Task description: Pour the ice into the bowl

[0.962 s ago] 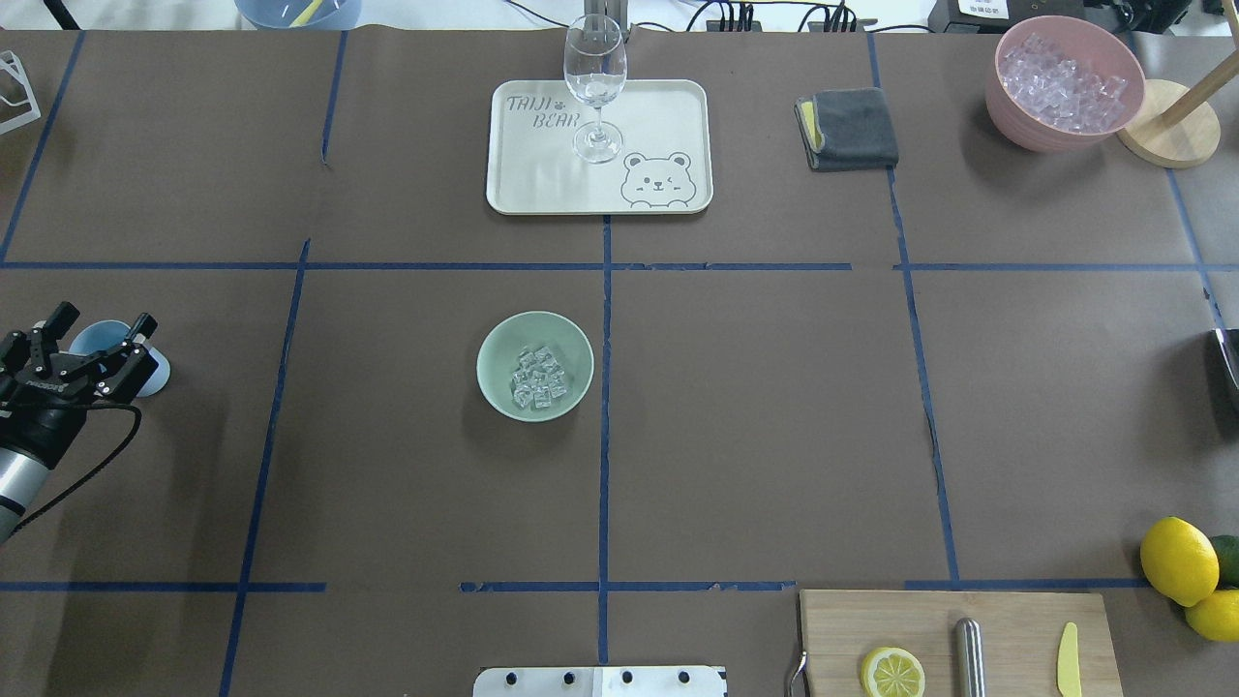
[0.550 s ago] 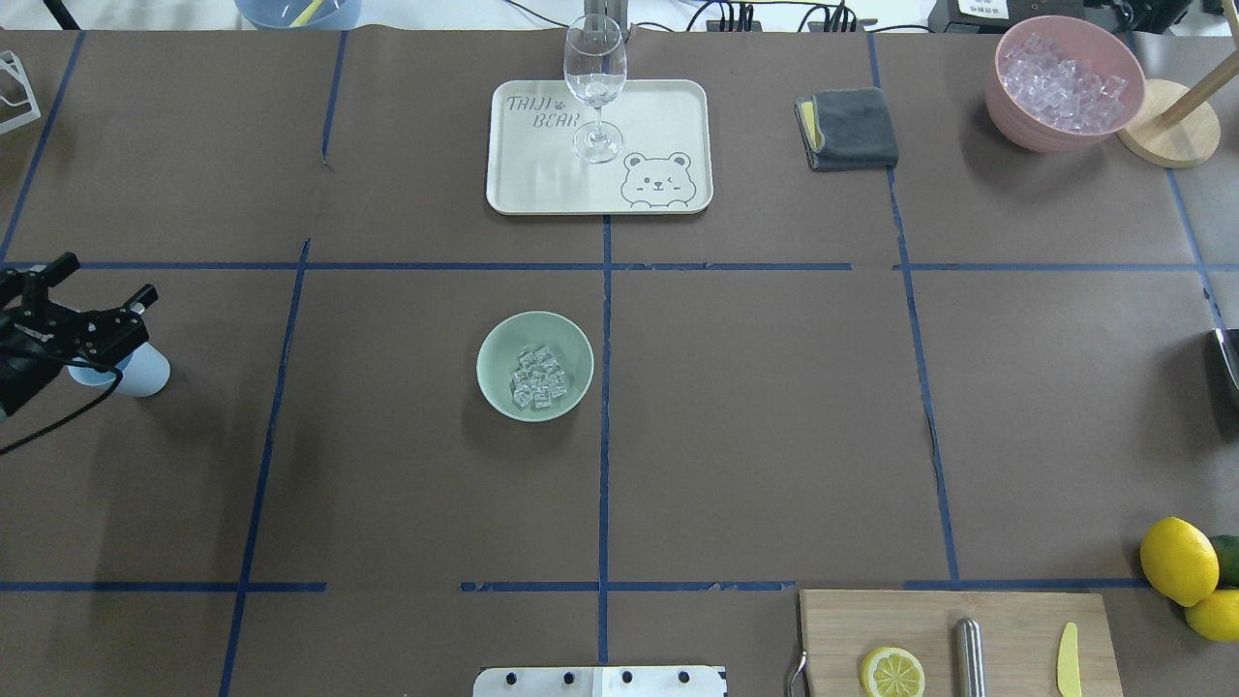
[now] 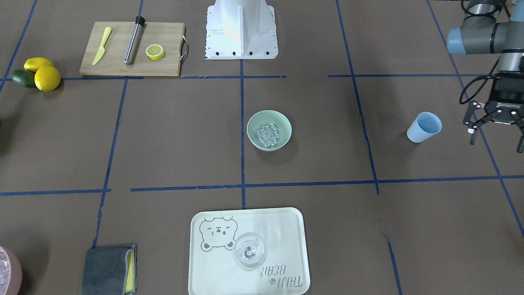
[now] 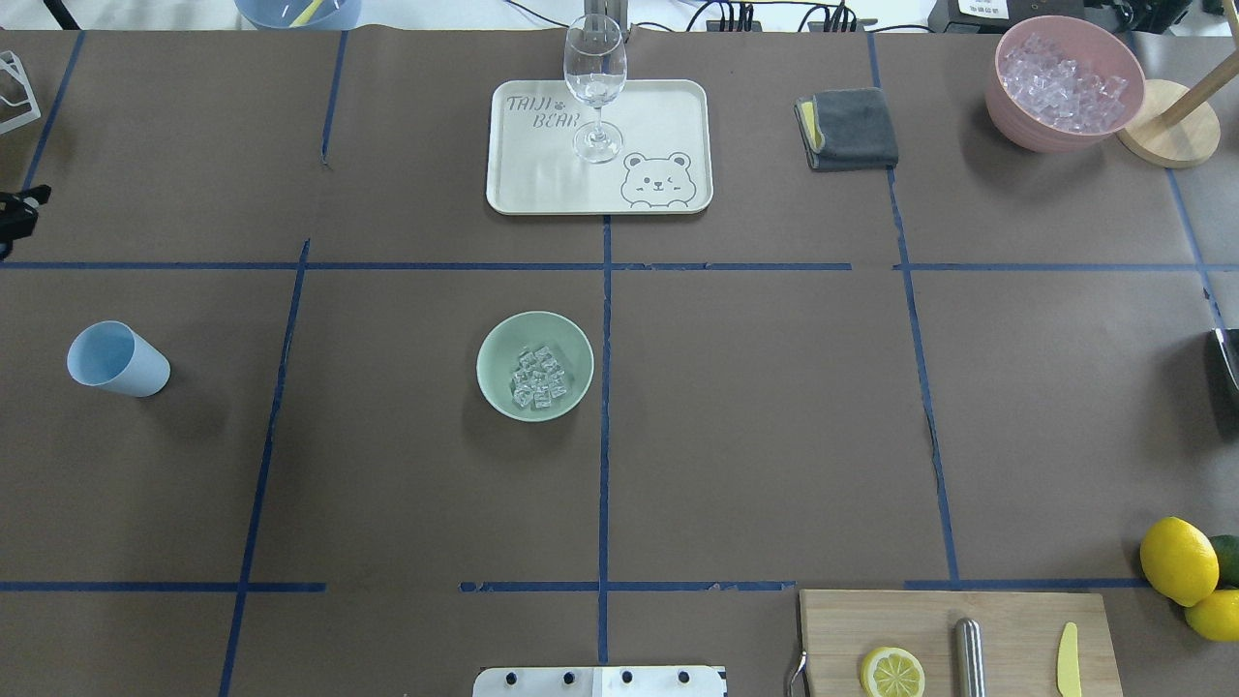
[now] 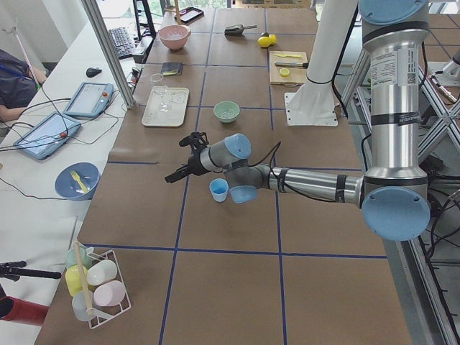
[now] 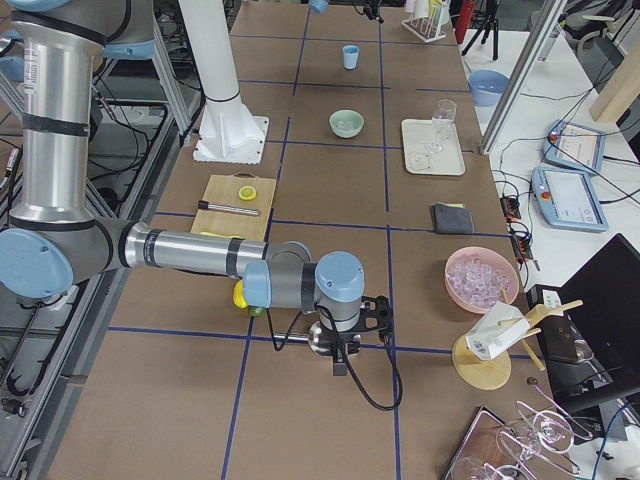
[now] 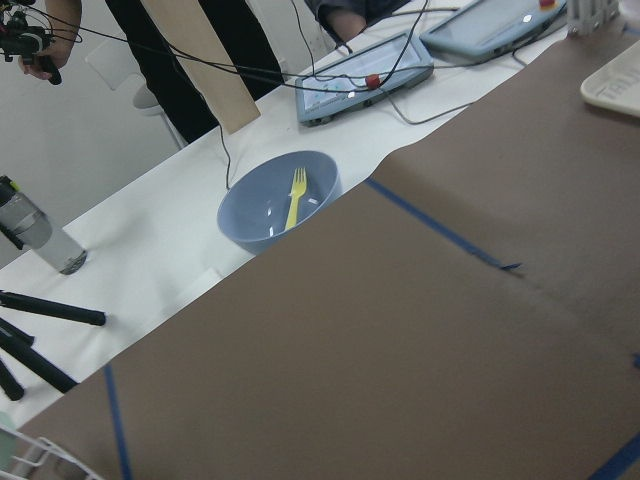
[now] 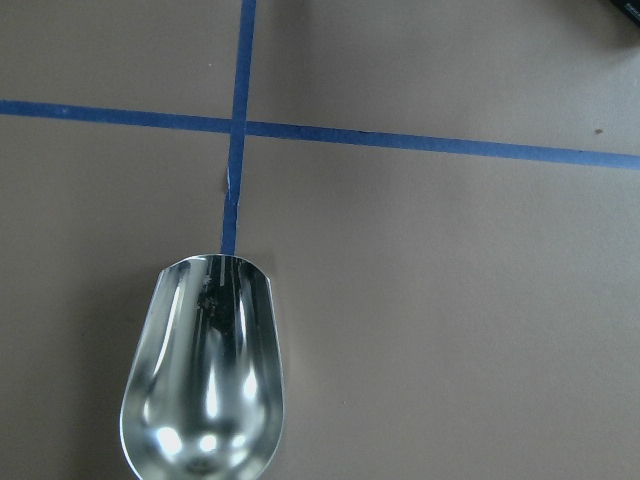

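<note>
The mint-green bowl (image 4: 494, 341) stands near the table's middle with a small heap of clear ice (image 4: 538, 377) inside; it also shows in the front view (image 3: 282, 121). A light blue cup (image 4: 116, 359) stands alone at the left. My left gripper (image 3: 496, 144) is open and empty, raised just beyond the cup (image 3: 423, 127) at the table's end; only a tip shows in the overhead view (image 4: 19, 208). My right gripper (image 6: 350, 340) hangs well above the table at the right end over a metal scoop (image 8: 205, 370). It is open.
A pink bowl (image 4: 1012, 111) of ice stands back right beside a grey cloth (image 4: 847, 128). A tray (image 4: 658, 116) holds a wine glass (image 4: 594, 87). A cutting board (image 4: 842, 629) with lemon half, muddler and knife lies front right, lemons (image 4: 1178, 560) beside it.
My left gripper, open over the blue cup a second ago, has moved away leftward and back, almost out of the overhead view. The cup stays standing on the table.
</note>
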Robot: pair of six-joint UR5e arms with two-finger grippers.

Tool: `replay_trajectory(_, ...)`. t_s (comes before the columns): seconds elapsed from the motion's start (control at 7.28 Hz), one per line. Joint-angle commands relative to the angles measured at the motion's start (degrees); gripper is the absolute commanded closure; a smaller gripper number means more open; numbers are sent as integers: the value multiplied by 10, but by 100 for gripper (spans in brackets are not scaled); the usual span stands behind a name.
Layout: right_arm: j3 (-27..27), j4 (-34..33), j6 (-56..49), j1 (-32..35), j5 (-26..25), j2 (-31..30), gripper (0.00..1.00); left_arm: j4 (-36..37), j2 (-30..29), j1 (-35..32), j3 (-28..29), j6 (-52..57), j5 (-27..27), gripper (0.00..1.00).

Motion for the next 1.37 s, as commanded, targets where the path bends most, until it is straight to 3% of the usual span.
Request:
replay_trajectory(0.0, 22, 0, 4, 1, 3, 1, 0, 276, -62, -146, 2, 59, -216, 0)
replay_trajectory(0.14, 35, 0, 16, 0, 13, 1, 0, 396, -78, -167, 17, 63, -261, 0)
replay_trajectory(0.27, 49, -5, 21, -1, 42, 1, 0, 457, -77, -180, 18, 65, -270, 0)
replay_trajectory(0.41, 57, -6, 34, -1, 80, 1, 0, 488, -67, -197, 18, 65, -314, 0)
replay_trajectory(0.69, 105, -8, 108, -57, 79, 1, 0, 507, -37, -259, 33, 66, -371, 0)
replay_trajectory(1.1, 202, -3, 233, -168, 44, 29, 0, 510, -18, -260, 31, 65, -370, 0)
replay_trajectory(1.24, 217, 2, 233, -205, 71, 32, 0, 510, -18, -260, 31, 65, -371, 0)
